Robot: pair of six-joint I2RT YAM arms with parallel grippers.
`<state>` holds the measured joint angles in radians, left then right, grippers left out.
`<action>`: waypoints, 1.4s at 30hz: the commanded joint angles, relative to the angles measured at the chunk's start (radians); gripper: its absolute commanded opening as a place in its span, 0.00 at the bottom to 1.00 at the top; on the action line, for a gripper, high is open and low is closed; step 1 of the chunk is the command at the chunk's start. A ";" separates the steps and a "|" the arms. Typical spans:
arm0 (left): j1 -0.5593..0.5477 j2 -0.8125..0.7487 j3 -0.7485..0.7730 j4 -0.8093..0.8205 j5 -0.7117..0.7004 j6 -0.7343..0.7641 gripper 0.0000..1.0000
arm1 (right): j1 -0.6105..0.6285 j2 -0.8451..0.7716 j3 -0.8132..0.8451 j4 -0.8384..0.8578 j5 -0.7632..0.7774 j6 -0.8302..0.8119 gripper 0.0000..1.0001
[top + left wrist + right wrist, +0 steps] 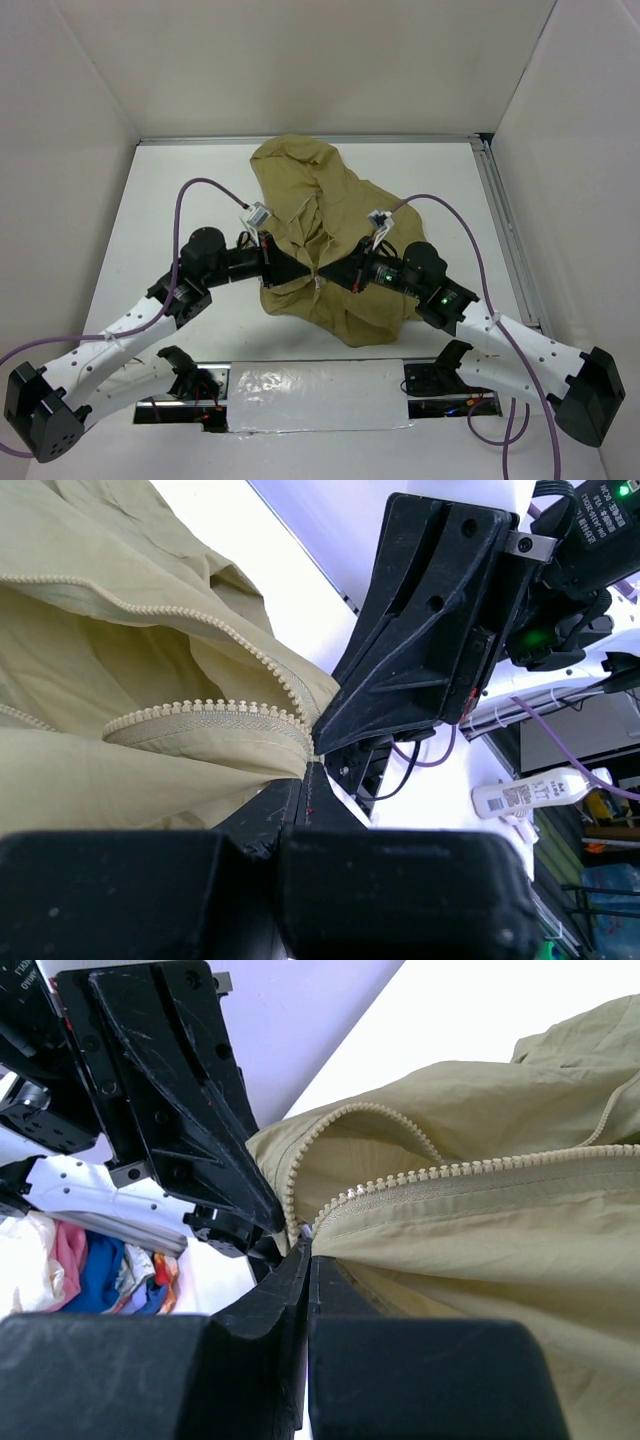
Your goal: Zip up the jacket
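Observation:
The khaki-tan jacket (320, 230) lies crumpled in the middle of the white table, its front zipper open, with two toothed edges (200, 708) spreading apart. My left gripper (298, 268) and right gripper (338, 274) meet tip to tip over the jacket's middle. In the left wrist view the left gripper (306, 772) is shut on the fabric where the zipper teeth converge. In the right wrist view the right gripper (309, 1250) is shut on the same zipper end (330, 1205). The zipper slider itself is hidden between the tips.
White walls enclose the table on three sides. A foil-taped plate (315, 395) sits at the near edge between the arm bases. Off the table are a white bottle (525, 792) and coloured cloths (100, 1260). Purple cables (190, 200) loop above both arms.

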<state>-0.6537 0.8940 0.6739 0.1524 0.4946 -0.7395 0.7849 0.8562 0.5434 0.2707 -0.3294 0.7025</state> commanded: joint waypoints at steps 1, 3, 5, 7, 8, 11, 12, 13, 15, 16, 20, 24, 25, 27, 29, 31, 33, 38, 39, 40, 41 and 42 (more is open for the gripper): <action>-0.007 -0.006 -0.011 0.075 0.004 -0.043 0.00 | -0.007 0.000 0.000 0.093 0.000 0.005 0.00; -0.007 -0.004 -0.019 0.076 -0.005 -0.054 0.00 | -0.009 0.000 -0.002 0.096 -0.002 0.008 0.00; -0.009 -0.009 -0.028 0.087 -0.011 -0.066 0.00 | -0.012 -0.002 -0.003 0.102 -0.005 0.012 0.00; -0.009 -0.015 -0.034 0.091 -0.017 -0.080 0.00 | -0.012 -0.002 -0.007 0.110 -0.005 0.020 0.00; -0.009 -0.017 -0.037 0.096 -0.018 -0.083 0.00 | -0.012 0.003 -0.005 0.108 -0.005 0.018 0.00; -0.009 -0.017 -0.034 0.096 -0.022 -0.090 0.00 | -0.012 0.015 -0.005 0.113 -0.014 0.022 0.00; -0.009 -0.018 -0.034 0.087 -0.039 -0.090 0.00 | -0.012 0.017 -0.003 0.110 -0.017 0.022 0.00; -0.009 -0.021 -0.030 0.078 -0.048 -0.090 0.00 | -0.012 0.021 -0.002 0.102 -0.013 0.020 0.00; -0.009 -0.030 -0.027 0.061 -0.065 -0.089 0.00 | -0.013 0.020 0.006 0.075 -0.002 0.014 0.00; -0.009 -0.035 -0.030 0.061 -0.077 -0.089 0.00 | -0.013 0.020 0.007 0.065 0.004 0.008 0.00; -0.009 -0.052 -0.034 0.068 -0.090 -0.103 0.00 | -0.012 0.021 0.010 0.044 -0.003 0.008 0.00; -0.009 -0.052 -0.040 0.079 -0.097 -0.120 0.00 | -0.009 0.027 0.006 0.065 -0.022 0.023 0.00; -0.011 -0.052 -0.040 0.078 -0.097 -0.124 0.00 | -0.007 0.029 0.004 0.067 -0.020 0.029 0.00; -0.011 -0.050 -0.043 0.078 -0.097 -0.135 0.00 | -0.007 0.029 0.003 0.081 -0.016 0.034 0.00; -0.017 -0.058 -0.048 0.085 -0.102 -0.144 0.00 | -0.007 0.030 -0.002 0.097 -0.017 0.041 0.00; -0.032 -0.061 -0.054 0.085 -0.122 -0.144 0.00 | -0.006 0.032 0.000 0.113 -0.020 0.045 0.00; -0.041 -0.056 -0.050 0.084 -0.128 -0.141 0.00 | -0.004 0.038 0.001 0.120 -0.020 0.054 0.00; -0.058 -0.059 -0.051 0.087 -0.134 -0.138 0.00 | -0.004 0.044 0.003 0.130 -0.005 0.069 0.00; -0.061 -0.061 -0.054 0.087 -0.134 -0.136 0.00 | -0.003 0.037 -0.002 0.136 0.006 0.072 0.00; -0.064 -0.064 -0.054 0.082 -0.134 -0.138 0.00 | -0.003 0.032 -0.006 0.145 0.013 0.078 0.00; -0.064 -0.064 -0.057 0.084 -0.131 -0.138 0.00 | -0.004 0.024 -0.010 0.151 0.030 0.093 0.00; -0.069 -0.066 -0.057 0.081 -0.133 -0.143 0.00 | -0.003 0.020 -0.016 0.162 0.038 0.103 0.00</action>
<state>-0.7097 0.8524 0.6243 0.1879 0.3622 -0.8703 0.7784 0.8986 0.5411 0.3271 -0.3222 0.7738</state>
